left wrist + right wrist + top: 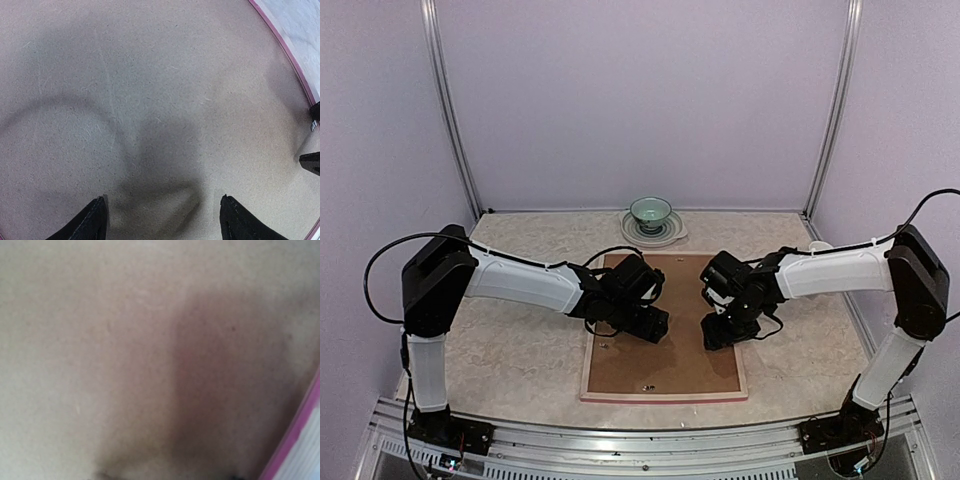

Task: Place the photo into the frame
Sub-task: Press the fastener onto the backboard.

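The frame (662, 397) lies flat on the table, its pink rim (286, 52) showing round a brown backing board (665, 365) that fills it. The photo is hidden. My left gripper (655, 325) hovers low over the board's upper left part; in the left wrist view the left gripper (162, 212) is open, with only bare board (150, 75) between its fingertips (96, 217). My right gripper (723, 335) points down at the board's right edge, about halfway down. Its view is blurred and very close to the board (100, 340), near the pink rim (295, 440); the tips barely show, set apart.
A green bowl (651, 211) on a saucer (656, 234) stands at the back, just beyond the frame. A small white object (817, 245) lies behind the right arm. My right gripper's two dark fingertips show by the rim at the left wrist view's right edge.
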Robot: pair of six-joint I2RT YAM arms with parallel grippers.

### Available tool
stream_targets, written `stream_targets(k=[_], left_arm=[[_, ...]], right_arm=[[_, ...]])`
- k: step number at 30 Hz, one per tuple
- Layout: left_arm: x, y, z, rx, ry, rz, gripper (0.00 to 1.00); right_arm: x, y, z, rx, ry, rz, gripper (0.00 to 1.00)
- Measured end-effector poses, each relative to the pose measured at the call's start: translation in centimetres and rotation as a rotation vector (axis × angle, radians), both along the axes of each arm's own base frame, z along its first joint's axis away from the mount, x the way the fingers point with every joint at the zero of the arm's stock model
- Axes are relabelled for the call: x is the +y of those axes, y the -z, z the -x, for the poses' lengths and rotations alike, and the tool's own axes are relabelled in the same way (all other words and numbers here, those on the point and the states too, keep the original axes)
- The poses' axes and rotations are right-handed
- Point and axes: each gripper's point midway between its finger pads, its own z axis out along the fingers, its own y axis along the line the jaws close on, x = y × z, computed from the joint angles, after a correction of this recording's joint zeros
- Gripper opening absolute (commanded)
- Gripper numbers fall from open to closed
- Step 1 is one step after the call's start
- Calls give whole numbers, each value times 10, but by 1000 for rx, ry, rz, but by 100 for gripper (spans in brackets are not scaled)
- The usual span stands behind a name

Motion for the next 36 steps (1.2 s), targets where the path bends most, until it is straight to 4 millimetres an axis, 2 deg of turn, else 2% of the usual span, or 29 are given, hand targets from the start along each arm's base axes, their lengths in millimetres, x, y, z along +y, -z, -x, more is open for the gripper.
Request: stream_targets(k=[15, 24, 32, 36], left_arm=[[-1, 0, -1, -2, -1, 6, 77], [0, 0, -1, -1, -1, 7, 77], [0, -3, -3, -6, -9, 7, 88], [21, -9, -10, -20, -50, -61, 95]], right_arm=[[-2, -1, 1, 2, 2, 5, 56], [-4, -2, 9, 31, -5, 9, 57], [-4, -9, 8, 22, -6, 4, 67], [1, -30, 0, -28, -6, -29, 74]])
